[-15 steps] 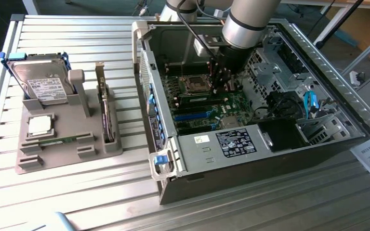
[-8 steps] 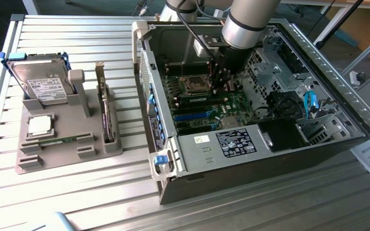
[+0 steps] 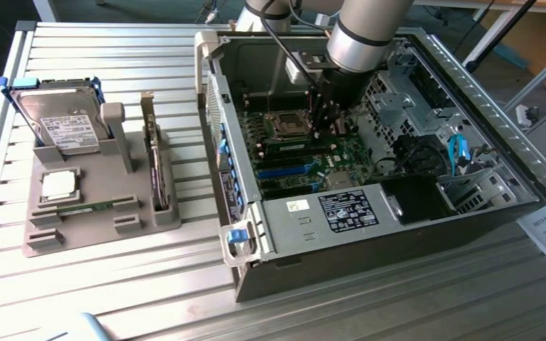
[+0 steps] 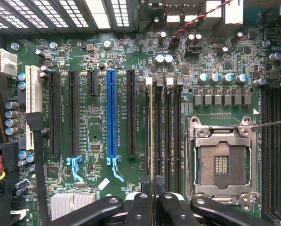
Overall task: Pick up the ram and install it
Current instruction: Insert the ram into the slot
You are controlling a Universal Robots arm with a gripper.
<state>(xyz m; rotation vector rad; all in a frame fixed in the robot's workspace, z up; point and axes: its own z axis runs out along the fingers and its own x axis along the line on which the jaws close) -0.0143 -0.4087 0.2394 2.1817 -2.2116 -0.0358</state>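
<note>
My gripper is inside the open computer case, low over the motherboard. In the wrist view the ram shows edge-on as a thin pale line. It runs along one of the black memory slots beside the empty processor socket. The gripper is shut on the ram's near end, with dark fingers pressed on either side of it. I cannot tell whether the stick is seated in the slot or held just above it.
A grey fixture stands at the exterior view's left with a hard drive, a square silver chip and a green stick lying flat. Expansion slots, capacitors and cables crowd the board.
</note>
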